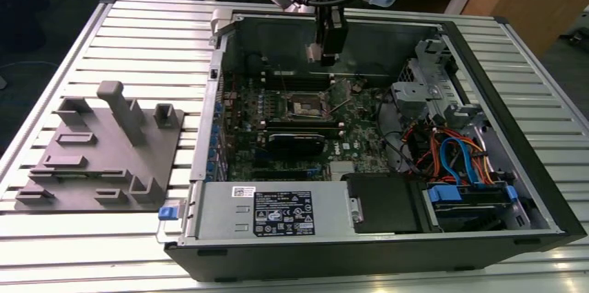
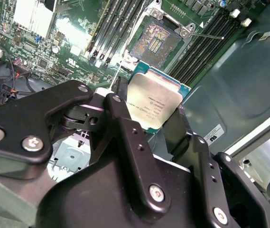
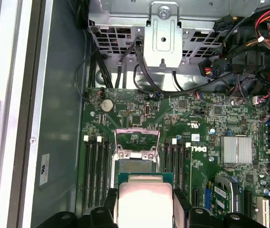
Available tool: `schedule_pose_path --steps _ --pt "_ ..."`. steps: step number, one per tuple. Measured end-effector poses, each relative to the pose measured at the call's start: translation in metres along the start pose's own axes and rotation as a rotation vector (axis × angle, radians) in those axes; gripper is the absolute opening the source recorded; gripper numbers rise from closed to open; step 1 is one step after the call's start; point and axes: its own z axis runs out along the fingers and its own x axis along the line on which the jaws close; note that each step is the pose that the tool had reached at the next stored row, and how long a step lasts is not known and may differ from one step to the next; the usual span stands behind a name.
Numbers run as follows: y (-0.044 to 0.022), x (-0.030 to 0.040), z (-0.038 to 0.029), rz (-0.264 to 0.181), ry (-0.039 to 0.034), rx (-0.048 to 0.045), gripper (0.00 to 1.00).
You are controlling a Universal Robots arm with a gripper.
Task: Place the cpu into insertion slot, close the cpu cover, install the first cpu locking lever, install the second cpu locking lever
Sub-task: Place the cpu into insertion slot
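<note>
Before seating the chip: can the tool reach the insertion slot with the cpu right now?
Probably yes: the cpu cover stands open, the insertion slot lies bare, and nothing shows between it and the cpu in the tool.

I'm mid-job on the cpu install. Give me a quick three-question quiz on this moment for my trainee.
1. True or false: the cpu already sits in the socket.
2. Fill in: the cover is ___ (open/closed).
3. On the gripper, the jaws hold: A nothing; B the cpu; C the cover.

Key: 1 false, the cpu is held clear of the board; 2 open; 3 B.
</note>
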Motion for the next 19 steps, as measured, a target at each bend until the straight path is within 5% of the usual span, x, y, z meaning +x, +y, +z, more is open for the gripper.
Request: schedule_pose_path --steps 4,13,19 --pt "-0.0001 0.0 0.0009 0.0 0.0004 -0.0002 0.54" --pt "-0.0014 -0.0001 0.0154 0.0 0.0001 0.0001 0.54" --pt "-0.0015 -0.0001 0.0159 0.0 0.0 0.0001 0.54"
